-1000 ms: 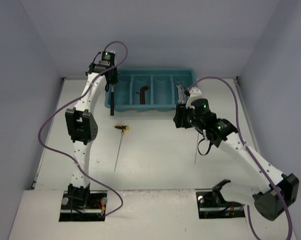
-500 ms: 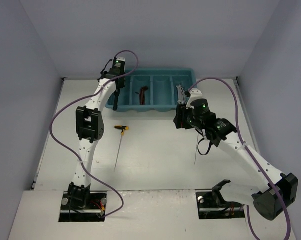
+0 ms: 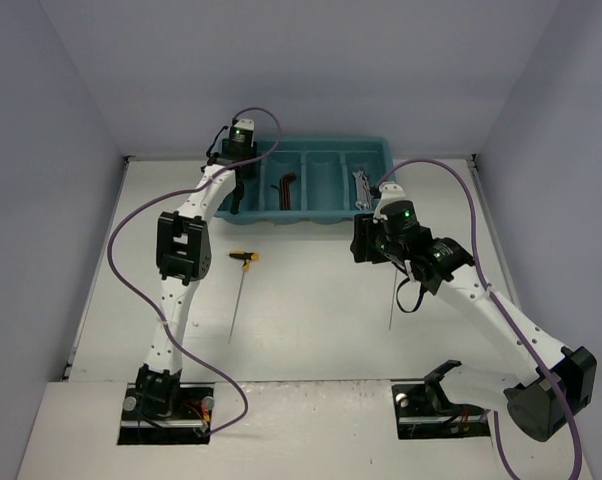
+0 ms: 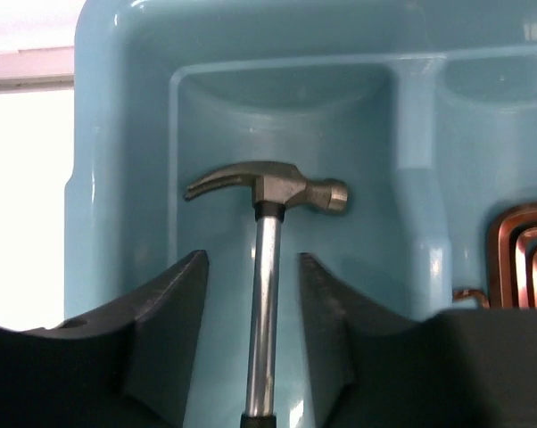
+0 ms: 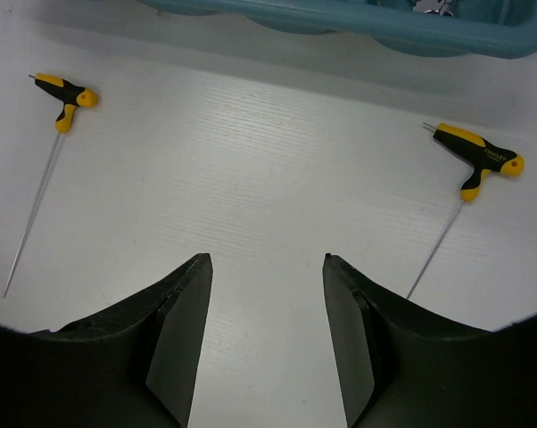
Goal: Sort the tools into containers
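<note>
The white bench (image 3: 311, 300) is smooth and matte. At its far side sits one teal moulded plastic tray (image 3: 311, 143) with a rolled rim, glossy walls and four long rounded compartments side by side.

The left fingers (image 4: 193, 294), dark and wedge-shaped, hang over the tray's leftmost compartment. They are parted, with a clear gap on each side of the hammer's shaft, so they grip nothing. The one hammer (image 4: 267, 192) lies in that compartment. It has a dull grey steel claw head, a polished round shaft and a black handle.

The right fingers (image 5: 193, 294) are spread wide and empty above the bare bench in front of the tray.

Reddish-brown L-shaped hex keys (image 3: 287, 187) lie nested in the tray's second compartment from the left, and silver wrenches (image 3: 362, 187) lie in the rightmost. We cannot count either group.

Two thin T-handle drivers with yellow-and-black grips lie on the bench in front of the tray, one (image 5: 65, 94) towards its left and one (image 5: 478, 156) towards its right. The right one carries lettering too small for us to read.
</note>
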